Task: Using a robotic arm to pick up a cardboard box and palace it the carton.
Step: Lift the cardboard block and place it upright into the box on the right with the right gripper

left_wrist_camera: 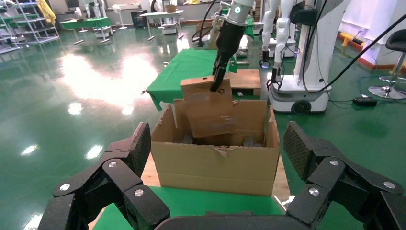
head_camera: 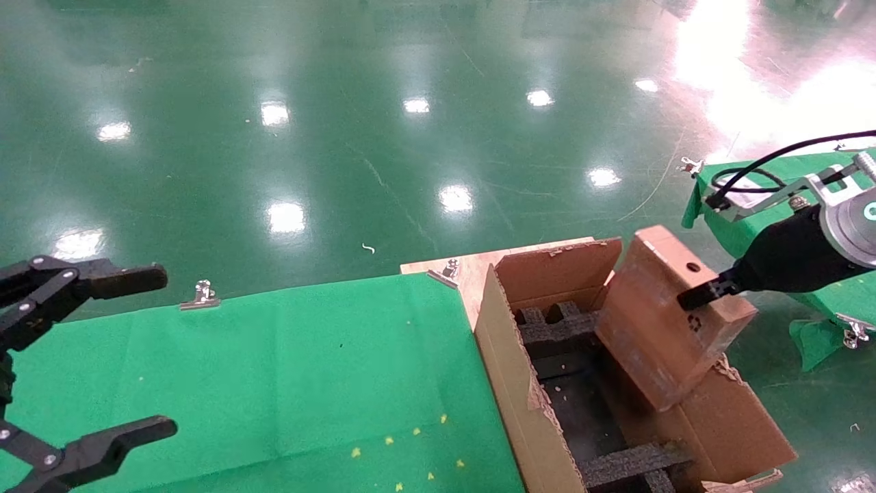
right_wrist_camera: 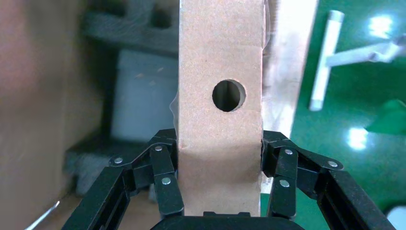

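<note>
Cardboard box (head_camera: pixel 664 322) was clamped in my right tool (head_camera: pixel 691 298), tilted over the carton (head_camera: pixel 520 383) below; lowering and release remained. Left tool (head_camera: pixel 102 356) hung apart.

Cardboard box (left_wrist_camera: pixel 209 106) (gripper-held (left_wrist_camera: pixel 216 85)) above carton (left_wrist_camera: pixel 215 165).

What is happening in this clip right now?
The right pincer is shut on a small flat brown cardboard box with a round hole, holding it tilted over the open top of the large brown corrugated carton with black foam inserts. The box's lower end dips toward the carton but is not set down yet. The left pincer hangs open over the green cloth-covered table, idle.
</note>
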Available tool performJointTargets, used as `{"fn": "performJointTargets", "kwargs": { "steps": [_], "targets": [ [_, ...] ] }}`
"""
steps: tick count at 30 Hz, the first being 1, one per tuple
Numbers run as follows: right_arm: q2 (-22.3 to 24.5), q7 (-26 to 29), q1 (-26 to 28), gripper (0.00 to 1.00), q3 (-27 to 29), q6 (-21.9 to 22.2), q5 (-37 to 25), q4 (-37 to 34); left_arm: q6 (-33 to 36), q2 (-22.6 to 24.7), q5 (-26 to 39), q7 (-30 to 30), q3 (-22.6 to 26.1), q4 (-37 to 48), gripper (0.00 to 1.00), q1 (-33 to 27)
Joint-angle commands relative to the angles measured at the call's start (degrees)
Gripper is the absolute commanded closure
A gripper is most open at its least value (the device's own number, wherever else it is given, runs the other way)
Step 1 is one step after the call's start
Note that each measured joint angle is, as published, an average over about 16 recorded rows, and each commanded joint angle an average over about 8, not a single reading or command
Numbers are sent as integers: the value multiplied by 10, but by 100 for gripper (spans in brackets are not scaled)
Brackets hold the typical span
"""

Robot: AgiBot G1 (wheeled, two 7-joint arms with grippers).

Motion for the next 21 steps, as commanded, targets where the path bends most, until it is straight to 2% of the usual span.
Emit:
{"fn": "performJointTargets", "kwargs": {
  "steps": [1, 12, 21],
  "targets": [
    [0, 22, -5, 100, -3, 15, -12, 6, 0, 0, 0, 0, 0, 0, 0, 0],
    [11, 171, -28, 100, -25, 57, -92, 106, 0, 0, 0, 0, 0, 0, 0, 0],
    [11, 242, -52, 100, -38, 68, -118, 151, 0, 0, 0, 0, 0, 0, 0, 0]
  ]
}}
